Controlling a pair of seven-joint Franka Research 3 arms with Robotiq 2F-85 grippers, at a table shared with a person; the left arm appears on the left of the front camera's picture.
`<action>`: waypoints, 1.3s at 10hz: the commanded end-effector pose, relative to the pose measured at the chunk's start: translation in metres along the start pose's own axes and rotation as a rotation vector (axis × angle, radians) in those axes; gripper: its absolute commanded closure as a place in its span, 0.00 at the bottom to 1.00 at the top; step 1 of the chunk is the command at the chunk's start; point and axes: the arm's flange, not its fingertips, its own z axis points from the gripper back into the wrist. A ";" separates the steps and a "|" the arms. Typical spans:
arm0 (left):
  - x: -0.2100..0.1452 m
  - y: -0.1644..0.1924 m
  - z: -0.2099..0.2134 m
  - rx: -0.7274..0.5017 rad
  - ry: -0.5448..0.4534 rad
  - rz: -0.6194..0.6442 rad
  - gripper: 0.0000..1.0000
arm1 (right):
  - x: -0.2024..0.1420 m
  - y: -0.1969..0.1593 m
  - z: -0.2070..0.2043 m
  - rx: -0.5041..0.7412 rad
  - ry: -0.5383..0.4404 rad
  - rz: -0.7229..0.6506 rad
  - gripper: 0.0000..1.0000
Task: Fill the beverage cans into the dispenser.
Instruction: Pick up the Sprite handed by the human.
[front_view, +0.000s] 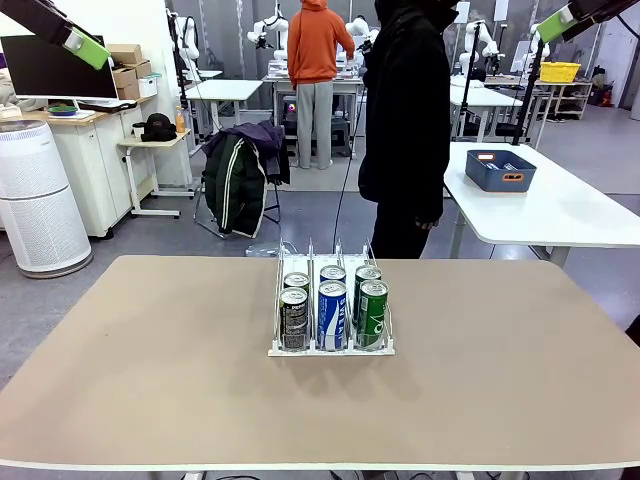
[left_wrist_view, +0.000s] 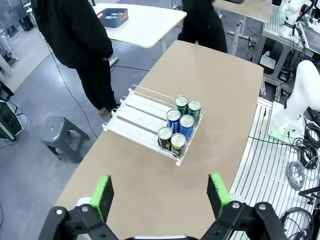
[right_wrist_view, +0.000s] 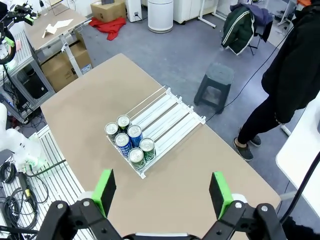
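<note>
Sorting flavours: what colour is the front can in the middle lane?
The can is blue with white lettering, clearest in front view.

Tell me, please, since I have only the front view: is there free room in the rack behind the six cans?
Observer: Yes. The left wrist view shows the cans bunched at the robot's end of the rack; the rest of all three lanes is bare.
Operator: Thank you. Are the arms ready to grasp?
Observer: The left claw is open and empty, high above the table.
Operator: And the other one?
Observer: The right claw is open and empty too, looking down on the rack from high up.
</note>
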 end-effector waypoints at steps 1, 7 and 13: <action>0.000 0.000 -0.001 -0.015 -0.007 0.006 0.00 | 0.000 0.000 -0.001 -0.008 0.001 0.004 0.00; 0.011 -0.004 0.003 -0.027 -0.021 0.003 0.00 | -0.007 0.000 0.009 -0.004 -0.008 0.001 0.00; 0.029 -0.009 0.006 0.016 0.061 -0.035 0.00 | -0.009 -0.010 0.013 -0.012 -0.008 -0.018 0.00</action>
